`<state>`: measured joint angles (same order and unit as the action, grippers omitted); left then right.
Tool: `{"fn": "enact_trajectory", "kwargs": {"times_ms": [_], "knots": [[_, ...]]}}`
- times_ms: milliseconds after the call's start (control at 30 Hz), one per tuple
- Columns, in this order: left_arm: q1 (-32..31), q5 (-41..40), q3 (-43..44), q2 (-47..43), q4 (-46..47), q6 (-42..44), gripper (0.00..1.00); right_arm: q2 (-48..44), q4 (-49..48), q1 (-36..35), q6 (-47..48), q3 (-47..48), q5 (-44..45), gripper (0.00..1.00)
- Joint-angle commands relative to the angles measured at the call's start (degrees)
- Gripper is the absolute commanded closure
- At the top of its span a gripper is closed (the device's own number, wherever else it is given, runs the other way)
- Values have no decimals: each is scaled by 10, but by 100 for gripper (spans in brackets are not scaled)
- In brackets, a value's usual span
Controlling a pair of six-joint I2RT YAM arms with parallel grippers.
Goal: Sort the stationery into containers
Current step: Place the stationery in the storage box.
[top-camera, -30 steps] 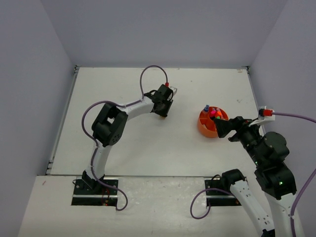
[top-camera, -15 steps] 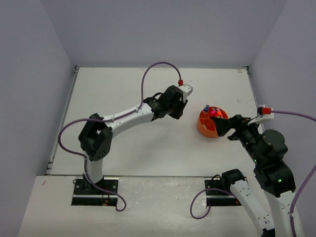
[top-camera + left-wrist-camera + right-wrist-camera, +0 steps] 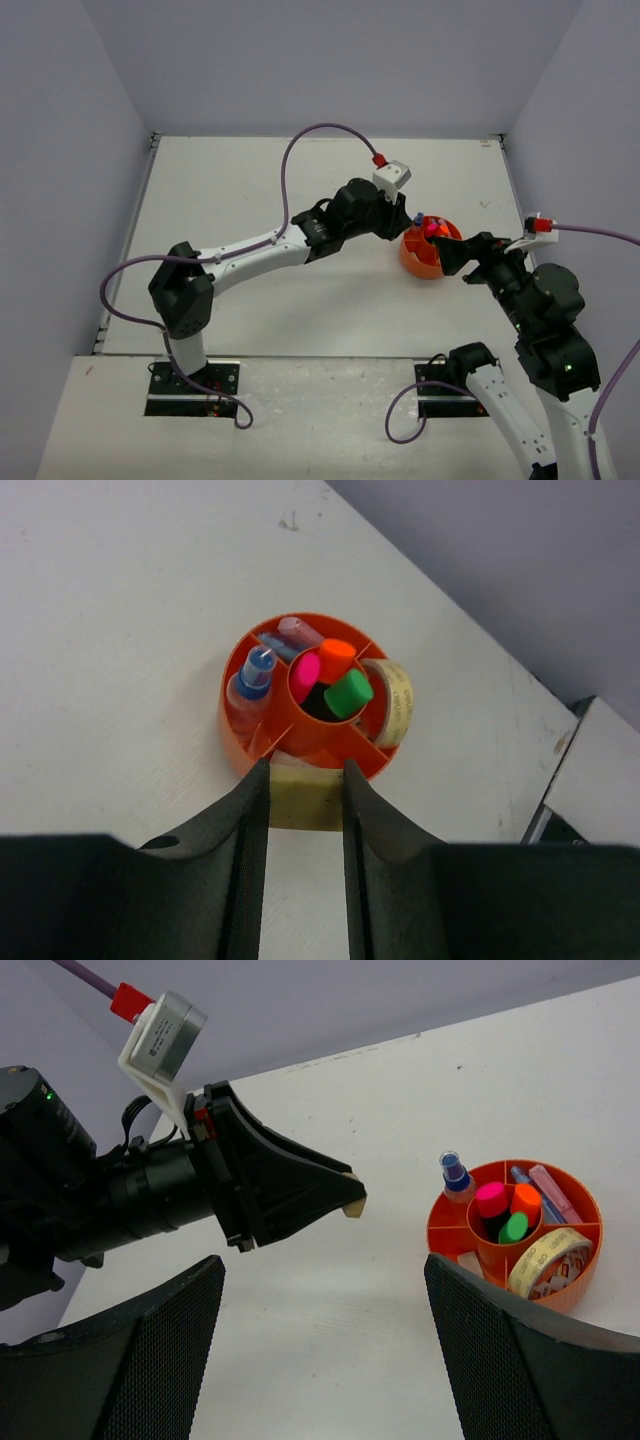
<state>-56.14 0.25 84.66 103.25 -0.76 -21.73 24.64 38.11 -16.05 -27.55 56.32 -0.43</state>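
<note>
Black mesh-faced fingers of the right gripper (image 3: 322,1330) are spread wide apart and nothing is held between them. Its station just beside the near right of the orange pot (image 3: 415,262) is unchanged from one second earlier. Over the same second the left gripper (image 3: 305,780) has been carried rightward across the table (image 3: 250,190). It is now located close to the pot's left rim and is seen apart from it in the right wrist view. Its fingers are clamped on one tiny tan block (image 3: 305,802), which is held clear of the table.

Contents of the pot, as counted in the left wrist view:

- Centre cup: three black highlighters (image 3: 306,673) are stood upright, capped pink, orange and green.
- Left compartment: one small clear bottle with a blue cap (image 3: 255,675).
- Right compartment: one tan band (image 3: 396,702), coiled in a ring.
- Far compartment: two pastel highlighters (image 3: 300,632), one pink and one blue.
</note>
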Motion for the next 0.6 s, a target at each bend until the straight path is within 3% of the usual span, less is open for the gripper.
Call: {"fn": "enact_trajectory", "kwargs": {"times_ms": [0, 567], "knots": [[-7, 47, 35, 47, 78, -26, 93, -7, -1, 1, 4, 25, 15, 16], [-21, 74, 45, 138, 158, -32, 89, -16, 7, 1, 7, 24, 12, 16]]}}
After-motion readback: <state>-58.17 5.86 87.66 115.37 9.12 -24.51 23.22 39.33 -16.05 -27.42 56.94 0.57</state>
